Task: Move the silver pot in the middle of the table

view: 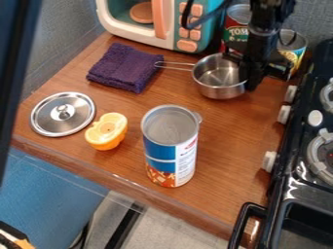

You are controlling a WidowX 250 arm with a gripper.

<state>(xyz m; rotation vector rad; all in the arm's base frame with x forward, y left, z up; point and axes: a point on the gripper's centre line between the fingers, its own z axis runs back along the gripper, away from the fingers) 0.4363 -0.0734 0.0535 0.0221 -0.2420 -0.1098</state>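
Hanging at the side of the pot [211,82] nearest the stove [296,180]: the gripper [258,65], upright, close over the rim. Can't tell the spread of the jaws, nor any hold on the rim. Likely set there for a pinch on the thin wall, easier than a grasp round the whole bowl. Upright just beside the jaws, the pot, with its handle [174,65] pointing away from them, so out of the way of a rim grasp. Beyond its tip, the cloth [123,67], near enough to snag on a sideways drag; better to lift a little first.

Close behind the jaws, the red can [238,24] and yellow can [292,46], leaving little room that way; farther back and left, the oven [170,22]. Out in front, toward the camera, bare table [228,141], then the tall can [170,151], a reason to stop short. Farthest off, past that can, the halved orange and lid [63,114].
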